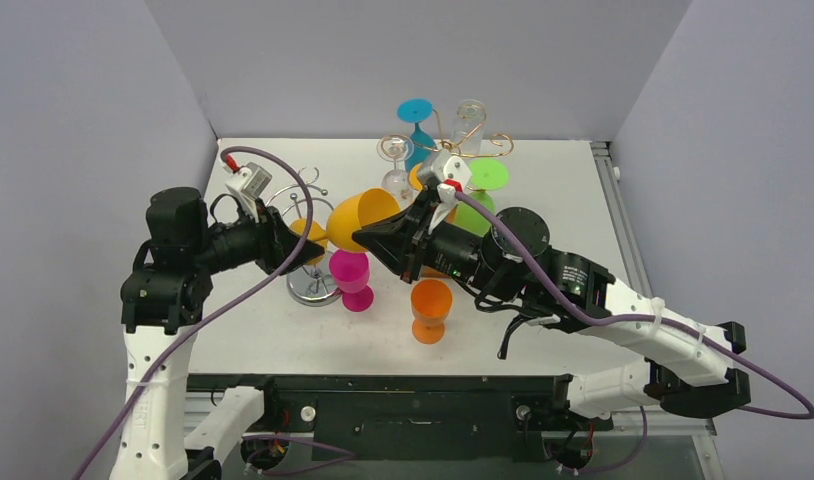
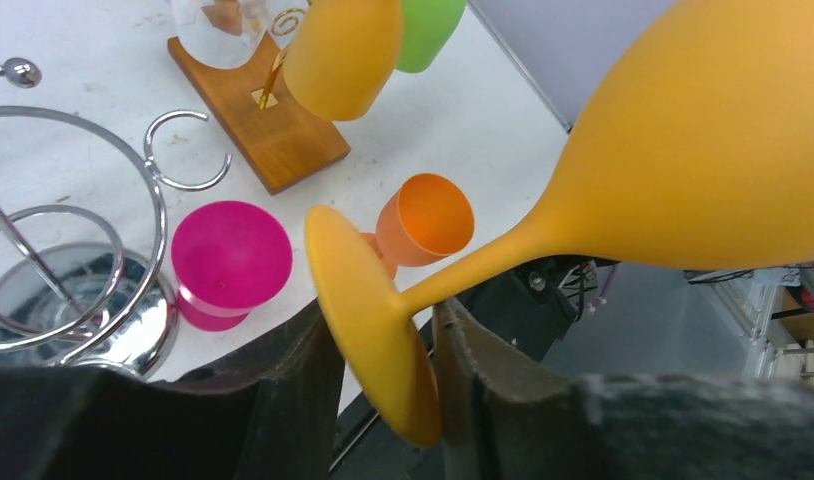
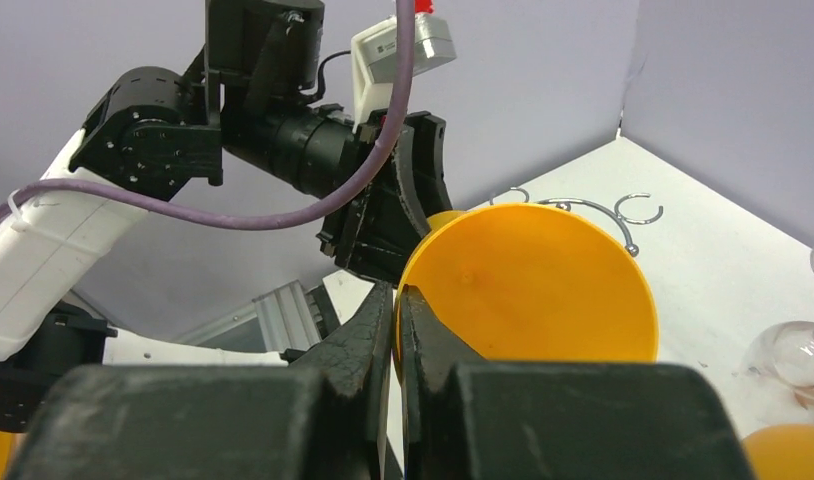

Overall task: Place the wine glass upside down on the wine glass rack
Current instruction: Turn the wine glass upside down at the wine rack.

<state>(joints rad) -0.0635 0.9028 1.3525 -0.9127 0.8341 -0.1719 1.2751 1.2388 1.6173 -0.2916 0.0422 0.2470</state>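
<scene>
The yellow-orange wine glass (image 1: 368, 215) hangs on its side in the air between my two arms. My right gripper (image 1: 368, 240) is shut on the rim of its bowl (image 3: 533, 280), the thin rim pinched between the fingers (image 3: 396, 295). My left gripper (image 1: 308, 245) has its fingers on either side of the glass's round foot (image 2: 368, 320), closing on it; the bowl (image 2: 703, 150) fills that view's upper right. The chrome wire wine glass rack (image 1: 301, 290) stands empty just below my left gripper, its rings (image 2: 83, 250) at the left wrist view's left and its hooks (image 3: 583, 205) behind the bowl.
A magenta glass (image 1: 350, 278) and an orange glass (image 1: 430, 308) stand upright on the table near the chrome rack. At the back stands a second rack with a wooden base (image 2: 273, 135), holding blue (image 1: 416, 115), green (image 1: 486, 175) and clear (image 1: 395, 165) glasses.
</scene>
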